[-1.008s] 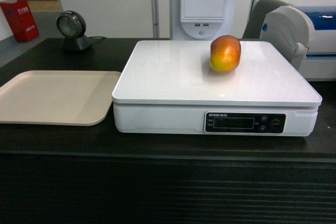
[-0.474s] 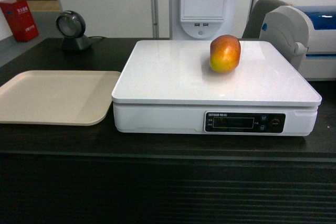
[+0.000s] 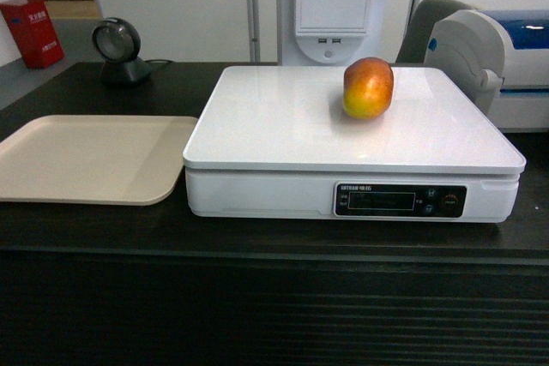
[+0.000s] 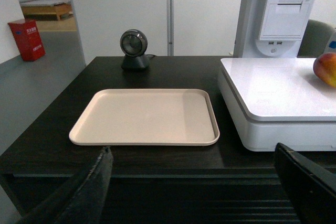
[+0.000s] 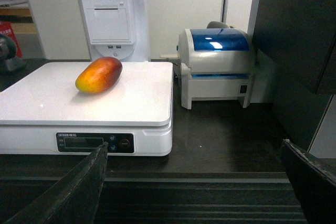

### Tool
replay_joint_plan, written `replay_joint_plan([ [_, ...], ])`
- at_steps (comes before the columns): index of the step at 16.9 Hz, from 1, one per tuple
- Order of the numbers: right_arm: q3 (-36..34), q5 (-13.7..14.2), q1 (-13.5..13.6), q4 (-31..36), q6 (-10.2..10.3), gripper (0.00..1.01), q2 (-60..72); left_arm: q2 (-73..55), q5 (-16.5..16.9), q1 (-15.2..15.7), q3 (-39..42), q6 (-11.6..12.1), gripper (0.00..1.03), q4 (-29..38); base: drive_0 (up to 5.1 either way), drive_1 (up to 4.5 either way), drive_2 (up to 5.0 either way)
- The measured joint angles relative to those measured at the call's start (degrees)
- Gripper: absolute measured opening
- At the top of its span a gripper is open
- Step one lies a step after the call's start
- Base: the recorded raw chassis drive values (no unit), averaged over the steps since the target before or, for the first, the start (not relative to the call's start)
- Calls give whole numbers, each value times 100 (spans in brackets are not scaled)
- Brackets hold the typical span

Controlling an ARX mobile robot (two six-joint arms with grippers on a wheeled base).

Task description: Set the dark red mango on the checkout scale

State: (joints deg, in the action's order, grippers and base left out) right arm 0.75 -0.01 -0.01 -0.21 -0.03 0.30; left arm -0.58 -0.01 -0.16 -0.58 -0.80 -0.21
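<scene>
- Head view: the smooth red-orange mango fading to yellow (image 3: 369, 87) lies on the glossy square platform of the large white boxy scale (image 3: 283, 126), toward the back and right of centre, with nothing touching it. Judging by that, the placing looks done.
- The scale sits on the dark, rib-fronted checkout counter (image 3: 274, 297), its dark display strip with buttons (image 3: 401, 201) facing me, which suits reading a weight from the front.
- Just beside the scale's left edge rests a flat beige plastic tray (image 3: 90, 159), bare in every view; a round black desk scanner (image 3: 118, 49) stands behind it.
- Neither of my arms appears in the head view. Each wrist view shows my own fingers only as dark tips at the bottom corners: my left gripper (image 4: 202, 187) and my right gripper (image 5: 202, 187) stand spread wide, holding nothing.
- My right wrist view alone shows the mango lying lengthwise and the whole of a white label printer with a blue lid (image 5: 218, 66) right of the scale.
- My left wrist view alone shows the whole tray, and only a sliver of the fruit.
</scene>
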Motion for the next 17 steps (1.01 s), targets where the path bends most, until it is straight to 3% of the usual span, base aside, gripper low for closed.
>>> replay_joint_plan([
  [1, 0, 0, 0, 0, 0, 98, 0, 0, 0, 0, 0, 7, 100, 0, 0, 0, 0],
  [17, 0, 0, 0, 0, 0, 98, 0, 0, 0, 2, 0, 4, 98, 0, 0, 0, 0],
])
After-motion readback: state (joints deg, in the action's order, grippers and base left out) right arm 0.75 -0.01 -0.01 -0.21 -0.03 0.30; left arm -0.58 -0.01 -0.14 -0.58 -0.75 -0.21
